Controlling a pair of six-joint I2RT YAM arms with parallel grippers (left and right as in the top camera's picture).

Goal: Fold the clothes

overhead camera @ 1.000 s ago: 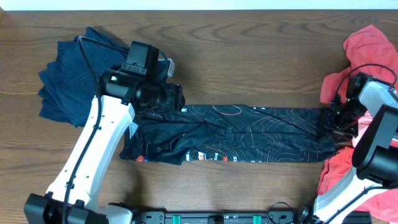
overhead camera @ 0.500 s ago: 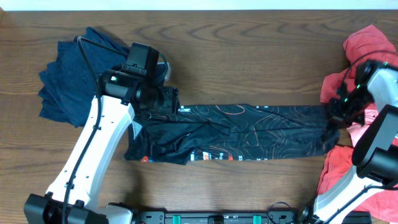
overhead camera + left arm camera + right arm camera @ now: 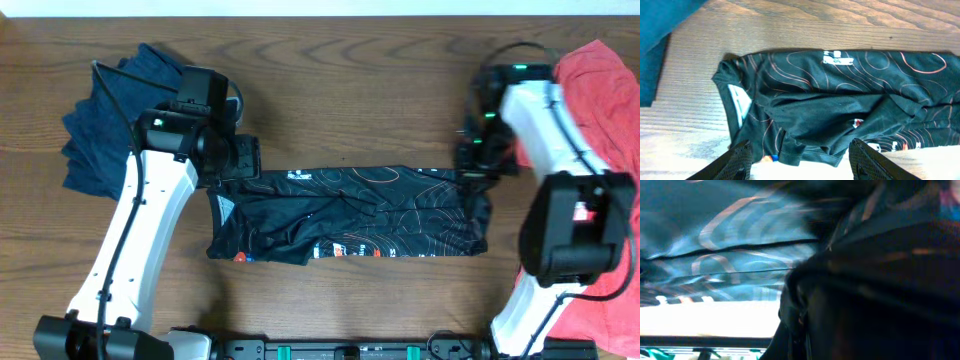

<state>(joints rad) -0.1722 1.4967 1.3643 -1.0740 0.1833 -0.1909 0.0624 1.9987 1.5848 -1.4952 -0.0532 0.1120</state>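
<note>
My left end effector [image 3: 805, 161] hangs open above the black line-patterned jersey [image 3: 350, 210] flat on the wooden worktop [image 3: 380, 80] (white neck label [image 3: 740, 102] and printing [image 3: 838, 60] unreadable), while my right end effector [image 3: 478, 165] pinches its right edge.

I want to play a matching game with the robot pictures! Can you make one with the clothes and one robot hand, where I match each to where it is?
Things:
1. black patterned garment
2. dark blue cloth
3. red cloth
4. left gripper

Places or states:
a. piled at the far left of the table
b. bunched along the right edge of the table
c. spread across the middle of the table
d. open, over the left end of the black garment

Right pairs: 1-c, 2-a, 3-b, 4-d.
</note>
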